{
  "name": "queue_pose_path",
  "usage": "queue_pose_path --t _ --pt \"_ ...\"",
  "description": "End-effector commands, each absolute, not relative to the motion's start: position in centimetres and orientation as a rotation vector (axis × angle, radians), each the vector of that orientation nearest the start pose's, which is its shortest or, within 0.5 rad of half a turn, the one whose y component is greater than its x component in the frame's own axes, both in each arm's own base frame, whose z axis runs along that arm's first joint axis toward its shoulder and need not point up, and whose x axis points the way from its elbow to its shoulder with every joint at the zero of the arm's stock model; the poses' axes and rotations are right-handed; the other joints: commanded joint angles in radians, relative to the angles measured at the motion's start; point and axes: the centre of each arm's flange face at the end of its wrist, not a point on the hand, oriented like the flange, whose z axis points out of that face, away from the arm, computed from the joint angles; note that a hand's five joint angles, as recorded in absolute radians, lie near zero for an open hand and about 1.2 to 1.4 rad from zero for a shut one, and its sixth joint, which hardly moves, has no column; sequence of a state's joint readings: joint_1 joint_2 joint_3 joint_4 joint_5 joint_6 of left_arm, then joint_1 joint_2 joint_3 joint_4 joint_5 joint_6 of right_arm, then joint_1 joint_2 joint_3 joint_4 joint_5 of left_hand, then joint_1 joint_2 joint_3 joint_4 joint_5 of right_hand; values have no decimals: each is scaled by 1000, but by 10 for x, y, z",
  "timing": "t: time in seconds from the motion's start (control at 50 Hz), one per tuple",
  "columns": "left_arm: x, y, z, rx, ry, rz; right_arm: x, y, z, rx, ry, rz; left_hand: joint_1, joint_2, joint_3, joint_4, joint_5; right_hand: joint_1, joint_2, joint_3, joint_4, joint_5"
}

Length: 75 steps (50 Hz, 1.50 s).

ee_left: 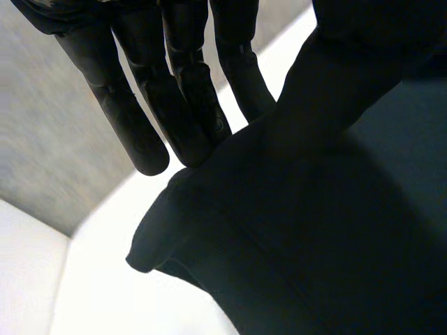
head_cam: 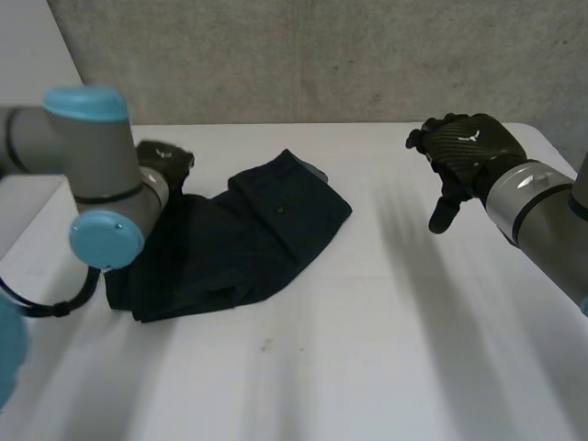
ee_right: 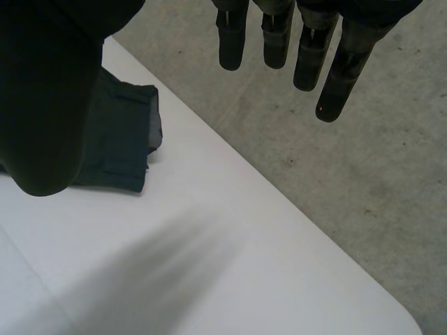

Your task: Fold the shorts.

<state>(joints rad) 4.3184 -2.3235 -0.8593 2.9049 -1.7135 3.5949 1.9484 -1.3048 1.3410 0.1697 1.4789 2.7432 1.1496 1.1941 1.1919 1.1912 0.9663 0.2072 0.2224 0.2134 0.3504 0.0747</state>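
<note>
Right hand [head_cam: 464, 158] bears a white emblem [head_cam: 475, 136]; shorts [head_cam: 248, 230] lie on table [head_cam: 367, 349].

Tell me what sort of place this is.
Likely a robotics lab or test cell, not a home: a plain white table against a rough concrete wall, with dark shorts laid out, the robot's left hand at them and its right hand apart.

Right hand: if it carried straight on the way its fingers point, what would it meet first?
Probably nothing on the table: the right hand is open, fingers aimed past the table's edge at the grey wall, though depth is unclear. The shorts lie off to its thumb side.
</note>
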Motion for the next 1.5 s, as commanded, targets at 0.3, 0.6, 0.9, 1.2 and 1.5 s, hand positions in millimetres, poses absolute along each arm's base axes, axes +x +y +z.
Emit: queue_pose_path --t 0.3,0.6,0.9,1.2,1.5 --pt "-280 -178 340 1094 2030 -2192 291 -290 278 -1036 1923 -1817 247 202 204 205 255 -33 -48 -39 -176 -75" --pt "-265 -108 285 1323 2118 -2059 379 -293 223 -1463 1431 -1754 247 202 204 205 255 -33 -48 -39 -176 -75" --pt "-259 -93 259 1379 2165 -1987 406 -258 153 -1752 1265 -1516 247 202 204 205 255 132 117 126 -11 90" --pt "-268 -117 267 1261 2074 -2140 366 -265 205 -1679 1654 -1618 247 202 204 205 255 1189 1174 1183 1046 1147" --pt "-273 -155 219 1222 2164 -1964 286 -182 204 -1495 2188 -1394 247 202 204 205 255 1189 1174 1183 1046 1147"
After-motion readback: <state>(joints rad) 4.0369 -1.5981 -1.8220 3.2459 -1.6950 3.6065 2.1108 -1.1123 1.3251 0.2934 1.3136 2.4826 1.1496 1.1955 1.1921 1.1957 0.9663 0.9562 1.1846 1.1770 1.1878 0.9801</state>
